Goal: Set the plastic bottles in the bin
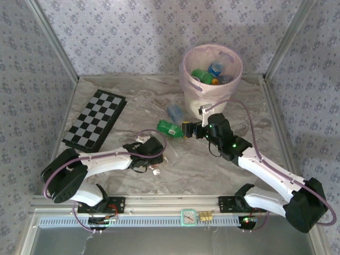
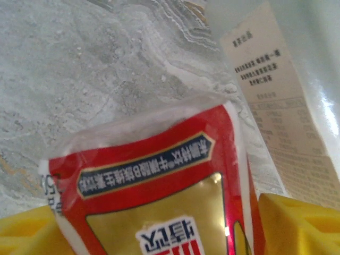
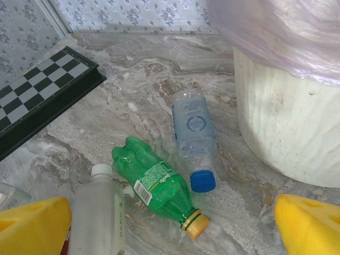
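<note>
Marble surface (image 1: 159,95): left tool (image 2: 164,218) wide open, straddling red-labelled bottle (image 2: 154,175); right tool (image 3: 172,223) wide open, empty, facing green bottle (image 3: 151,180).

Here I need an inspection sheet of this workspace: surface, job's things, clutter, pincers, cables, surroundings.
Surface: marble-look table, no spill seen.
Job's things: bin at the far side, with bottles inside. The green bottle, blue-cap bottle and white-cap bottle are on the table. The red-label bottle is at the left arm.
Clutter: checkerboard at the far left.
Pincers: right pincer is open, near the green bottle. Left pincer straddles the red-label bottle; grip unclear.
Cables: lilac cables loop along both arms.
Surroundings: patterned walls; small clock on the near rail.
</note>
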Controlling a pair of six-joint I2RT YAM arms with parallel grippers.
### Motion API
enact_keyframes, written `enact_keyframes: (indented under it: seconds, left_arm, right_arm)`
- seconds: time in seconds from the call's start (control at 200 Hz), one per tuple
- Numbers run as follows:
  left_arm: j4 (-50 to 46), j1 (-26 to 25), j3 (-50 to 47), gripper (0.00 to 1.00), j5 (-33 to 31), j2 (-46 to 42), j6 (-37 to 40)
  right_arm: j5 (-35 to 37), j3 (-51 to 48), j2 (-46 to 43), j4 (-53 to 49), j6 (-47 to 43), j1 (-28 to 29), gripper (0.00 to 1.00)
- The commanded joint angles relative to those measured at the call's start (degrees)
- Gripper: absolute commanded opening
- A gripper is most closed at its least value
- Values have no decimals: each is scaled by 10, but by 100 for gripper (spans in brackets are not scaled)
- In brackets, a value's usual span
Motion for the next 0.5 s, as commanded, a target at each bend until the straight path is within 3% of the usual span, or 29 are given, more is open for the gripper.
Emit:
enact_keyframes:
  seconds: [0.0,0.155,0.495]
  left_arm:
    - [13,2,1,74,-25,3,-13]
    - [20,16,-8,62,-62,-36,-29]
    - [82,103,-19,60,-110,-213,-35]
  right_arm:
    - [-7,-8,0,22,-9,7,100]
    - [-25,-24,-2,52,-11,19,100]
    - [-111,-41,42,184,6,63,100]
